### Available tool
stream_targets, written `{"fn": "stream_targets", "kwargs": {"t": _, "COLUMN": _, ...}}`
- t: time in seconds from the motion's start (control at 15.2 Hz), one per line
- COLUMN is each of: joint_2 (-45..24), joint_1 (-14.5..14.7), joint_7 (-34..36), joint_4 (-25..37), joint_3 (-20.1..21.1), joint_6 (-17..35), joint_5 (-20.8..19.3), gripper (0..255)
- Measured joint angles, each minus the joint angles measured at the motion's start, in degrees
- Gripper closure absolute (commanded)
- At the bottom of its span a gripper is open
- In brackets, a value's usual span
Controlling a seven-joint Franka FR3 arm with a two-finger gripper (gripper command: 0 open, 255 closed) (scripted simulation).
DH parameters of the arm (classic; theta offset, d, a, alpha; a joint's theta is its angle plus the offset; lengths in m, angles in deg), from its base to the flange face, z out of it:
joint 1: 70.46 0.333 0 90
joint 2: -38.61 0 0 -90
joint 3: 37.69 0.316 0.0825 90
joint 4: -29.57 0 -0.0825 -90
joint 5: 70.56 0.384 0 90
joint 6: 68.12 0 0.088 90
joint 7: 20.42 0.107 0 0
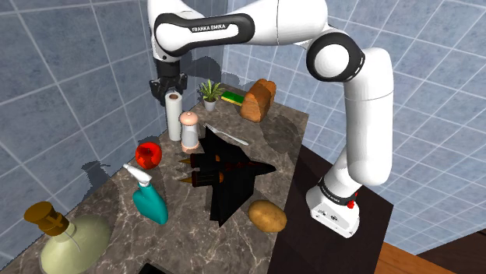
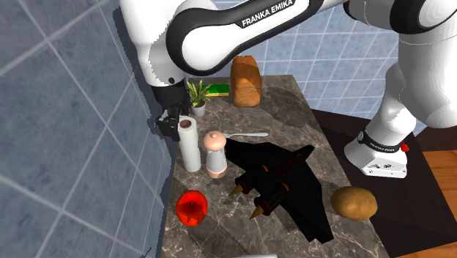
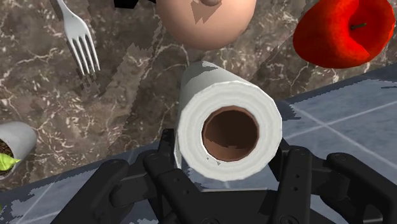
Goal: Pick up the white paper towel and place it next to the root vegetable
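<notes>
The white paper towel roll (image 1: 173, 121) (image 2: 191, 146) (image 3: 229, 121) stands upright on the marble counter (image 1: 280, 128), close to the tiled wall. My black gripper (image 1: 170, 87) (image 2: 176, 121) (image 3: 229, 156) is at the roll's top end. One finger presses each side of the roll, so it is shut on it. The brown cardboard core faces the wrist camera. The root vegetable, a tan potato (image 1: 267, 216) (image 2: 354, 203), lies at the counter's near edge, across a black toy jet from the roll.
A pink shaker (image 1: 189, 131) (image 3: 207, 19) stands right beside the roll, with a red apple (image 1: 148, 154) (image 3: 343, 32) and a fork (image 1: 230, 134) (image 3: 79, 44) nearby. The black toy jet (image 1: 222, 171) (image 2: 285, 183) lies mid-counter. A bread loaf (image 1: 258, 100), potted plant (image 1: 210, 93), teal spray bottle (image 1: 148, 198) and corked flask (image 1: 70, 241) line the edges.
</notes>
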Motion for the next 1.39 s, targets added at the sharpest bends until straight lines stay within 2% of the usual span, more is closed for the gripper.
{"fn": "stream_targets", "kwargs": {"t": 0.73, "joint_2": 0.57, "joint_1": 0.38, "joint_7": 0.11, "joint_4": 7.41, "joint_3": 0.17, "joint_6": -7.92, "joint_5": 0.15, "gripper": 255}}
{"fn": "stream_targets", "kwargs": {"t": 1.39, "joint_2": -1.52, "joint_1": 1.48, "joint_7": 0.47, "joint_4": 18.71, "joint_3": 0.19, "joint_6": -17.09, "joint_5": -0.22, "gripper": 255}}
